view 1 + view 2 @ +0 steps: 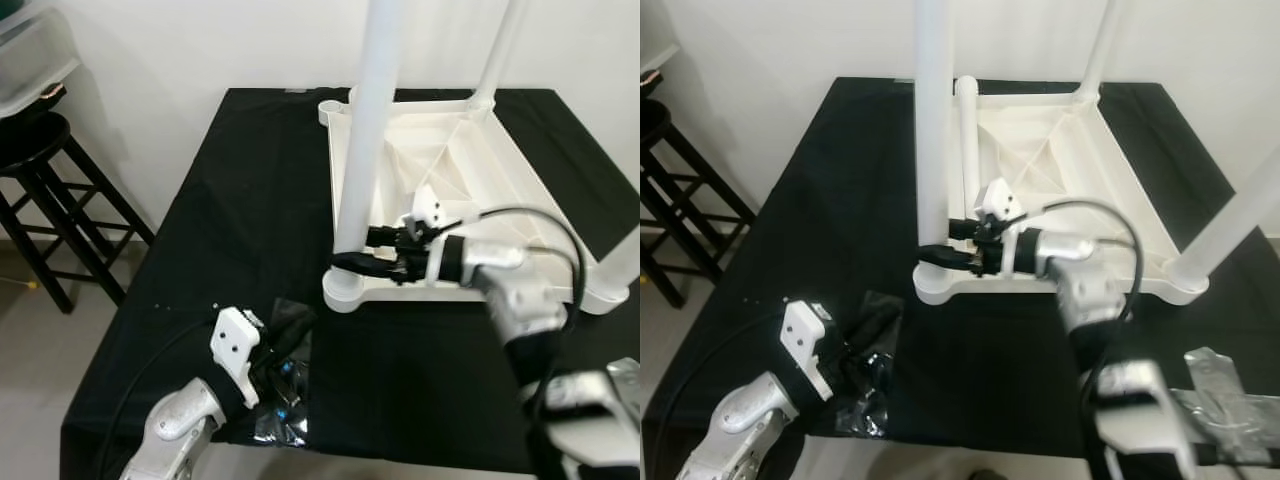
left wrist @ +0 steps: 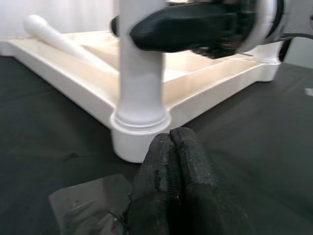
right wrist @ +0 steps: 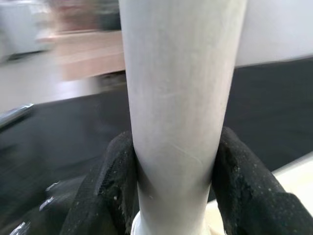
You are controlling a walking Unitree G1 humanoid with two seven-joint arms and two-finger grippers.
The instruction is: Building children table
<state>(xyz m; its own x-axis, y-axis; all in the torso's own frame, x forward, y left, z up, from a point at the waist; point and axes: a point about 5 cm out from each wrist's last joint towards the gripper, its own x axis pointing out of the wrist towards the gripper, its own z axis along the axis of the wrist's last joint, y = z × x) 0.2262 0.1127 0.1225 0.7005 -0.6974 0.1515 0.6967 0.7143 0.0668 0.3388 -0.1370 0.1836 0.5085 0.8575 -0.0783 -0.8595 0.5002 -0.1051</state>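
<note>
Clamping right gripper round leg at tabletop corner, presumably seating it; left gripper closed, empty, beside plastic wrap.

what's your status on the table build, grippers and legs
Right gripper shut on near-left table leg just above its socket. Left gripper shut, empty, over plastic wrap. Upturned tabletop on black cloth; one loose leg lying inside.

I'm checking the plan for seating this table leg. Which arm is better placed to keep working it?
Right. The right gripper already clamps the near-corner table leg just above its socket. The left gripper is shut, low over the black cloth by a plastic wrapper.
</note>
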